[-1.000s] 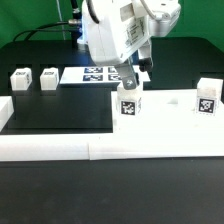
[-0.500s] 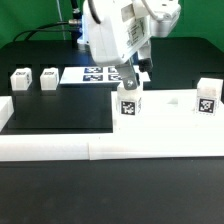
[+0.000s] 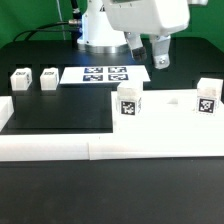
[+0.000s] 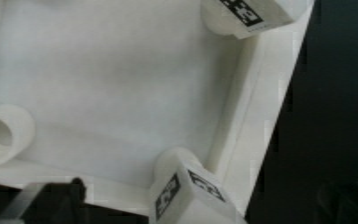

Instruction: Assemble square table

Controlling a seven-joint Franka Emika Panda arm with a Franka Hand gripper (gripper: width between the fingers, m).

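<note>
Gripper (image 3: pixel 148 53) hangs clear, fingers spread, holding nothing — white leg (image 3: pixel 129 103) stands upright below it on the square slab (image 3: pixel 170 116).

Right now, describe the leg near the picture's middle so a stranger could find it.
Find the white slab on the exterior view's right, where two tagged legs stand. This leg is at the slab's corner nearest the marker board. The other leg stands at the slab's far right; two loose legs sit off it, far left.
</note>
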